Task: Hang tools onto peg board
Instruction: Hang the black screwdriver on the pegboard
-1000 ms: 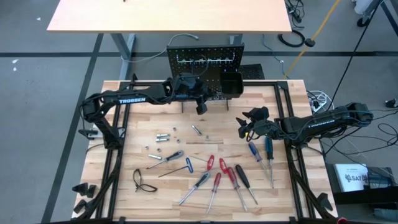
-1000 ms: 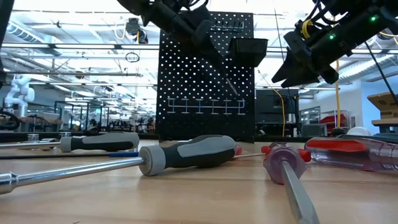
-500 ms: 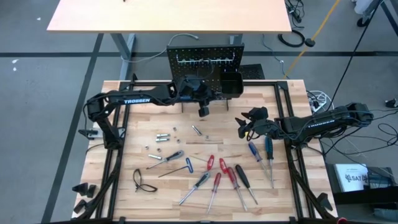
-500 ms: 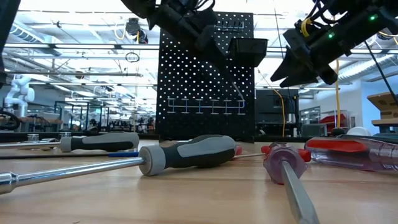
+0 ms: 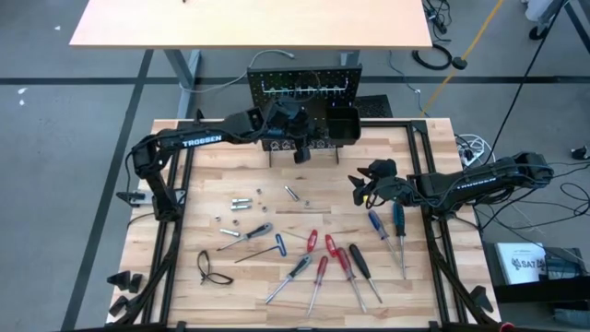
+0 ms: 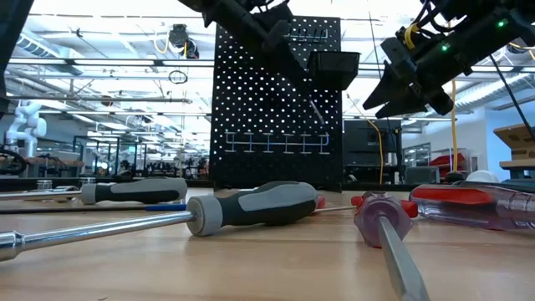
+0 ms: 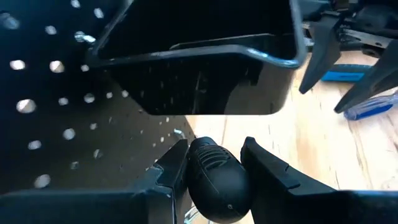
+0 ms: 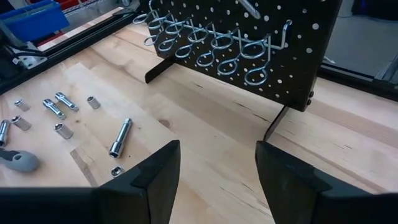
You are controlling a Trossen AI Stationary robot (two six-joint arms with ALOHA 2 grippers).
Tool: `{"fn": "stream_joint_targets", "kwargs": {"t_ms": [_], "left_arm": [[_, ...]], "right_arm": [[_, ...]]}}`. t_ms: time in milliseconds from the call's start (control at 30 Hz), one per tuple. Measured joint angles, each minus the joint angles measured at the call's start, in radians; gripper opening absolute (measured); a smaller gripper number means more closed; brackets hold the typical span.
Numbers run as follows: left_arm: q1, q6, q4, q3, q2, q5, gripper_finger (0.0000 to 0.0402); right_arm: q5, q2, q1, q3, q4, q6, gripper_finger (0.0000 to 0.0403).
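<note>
The peg board (image 5: 304,88) stands upright at the table's far edge, with a silver hook rail (image 8: 211,46) and a black bin (image 7: 205,81). My left gripper (image 5: 297,152) hovers right in front of it, just left of the bin, shut on a black-handled screwdriver (image 7: 214,177). The screwdriver's thin shaft (image 6: 316,113) slants down before the board. My right gripper (image 5: 358,189) waits open above the table's right half, nothing between its fingers (image 8: 217,162). Several other tools lie flat on the near half: red-handled (image 5: 323,251) and blue-handled (image 5: 387,221) screwdrivers. My left gripper pinches the screwdriver's black handle (image 7: 211,163) between its two fingers, one on each side, the rounded butt end toward the wrist. The fingers slant downward toward the right. The tool is lifted clear of the table, its shaft pointing down in front of the board.
Small silver sockets (image 5: 241,203) and a bit (image 8: 120,138) lie mid-table. A grey-black screwdriver (image 6: 251,207), a blue T-handle key (image 5: 277,244) and a black loop (image 5: 212,269) lie near the front. Black frame rails (image 5: 171,249) run along both sides.
My left gripper has risen and gone a little toward the far edge, closer to the peg board and its bin, carrying the screwdriver with it. The shaft still slants down in front of the board.
</note>
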Motion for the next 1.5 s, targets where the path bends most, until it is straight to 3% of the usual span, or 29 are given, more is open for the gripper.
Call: {"fn": "stream_joint_targets", "kwargs": {"t_ms": [267, 467, 1500], "left_arm": [[0.01, 0.001, -0.186, 0.156, 0.106, 0.066, 0.0119], [0.008, 0.027, -0.196, 0.237, 0.163, 0.087, 0.0119], [0.007, 0.078, -0.243, 0.239, 0.169, 0.054, 0.0119]], "right_arm": [[0.001, 0.0, 0.0, 0.0, 0.002, -0.013, 0.0198], [-0.001, 0.0, 0.0, 0.0, 0.002, -0.014, 0.0198], [0.0, 0.0, 0.0, 0.0, -0.001, -0.011, 0.0198]]}}
